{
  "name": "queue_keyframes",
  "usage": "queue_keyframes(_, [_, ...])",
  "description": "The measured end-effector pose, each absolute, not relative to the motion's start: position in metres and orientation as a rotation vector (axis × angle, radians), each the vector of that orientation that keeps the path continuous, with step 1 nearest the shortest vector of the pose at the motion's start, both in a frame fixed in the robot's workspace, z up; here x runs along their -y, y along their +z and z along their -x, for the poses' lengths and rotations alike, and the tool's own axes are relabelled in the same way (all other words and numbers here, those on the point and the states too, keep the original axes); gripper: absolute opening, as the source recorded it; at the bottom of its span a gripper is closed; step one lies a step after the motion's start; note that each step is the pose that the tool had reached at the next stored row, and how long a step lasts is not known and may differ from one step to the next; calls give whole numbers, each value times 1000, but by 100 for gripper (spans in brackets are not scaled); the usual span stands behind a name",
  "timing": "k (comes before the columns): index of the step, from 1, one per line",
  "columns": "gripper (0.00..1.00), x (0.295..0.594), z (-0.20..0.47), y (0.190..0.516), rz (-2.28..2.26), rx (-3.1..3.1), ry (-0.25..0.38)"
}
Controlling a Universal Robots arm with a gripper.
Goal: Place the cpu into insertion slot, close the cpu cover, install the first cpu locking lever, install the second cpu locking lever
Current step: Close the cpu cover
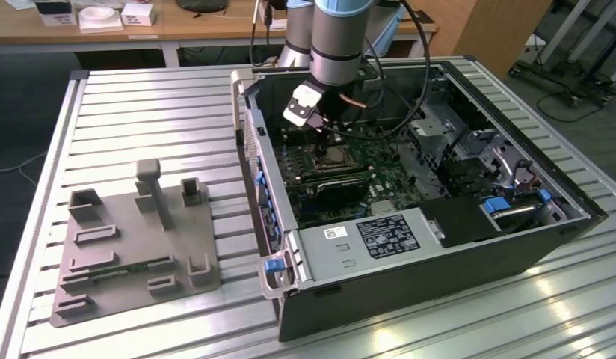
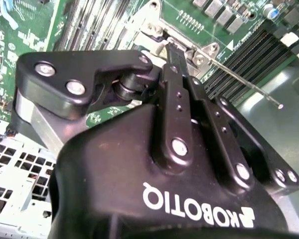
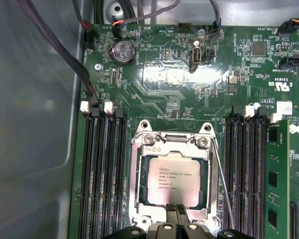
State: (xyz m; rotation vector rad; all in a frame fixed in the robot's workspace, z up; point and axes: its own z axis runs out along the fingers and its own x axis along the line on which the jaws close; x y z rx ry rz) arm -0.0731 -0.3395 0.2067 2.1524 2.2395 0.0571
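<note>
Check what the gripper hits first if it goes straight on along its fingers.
Most likely the cpu cover: in the first wrist view the gripper sits over that frame's edge, just beside the seated cpu. Depth is unclear, so it may be touching.

The cpu has a silvery top with dark print, inside the silvery cpu cover on a green motherboard with black memory slots. The hand is black. The tabletop is silver-grey with parallel ribs, carrying a black computer case and a grey fixture plate with raised holders.
</note>
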Motion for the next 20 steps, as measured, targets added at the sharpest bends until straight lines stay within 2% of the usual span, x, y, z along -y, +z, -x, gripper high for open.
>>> queue_keyframes(20, [10, 340, 61, 218, -2152, -2239, 57])
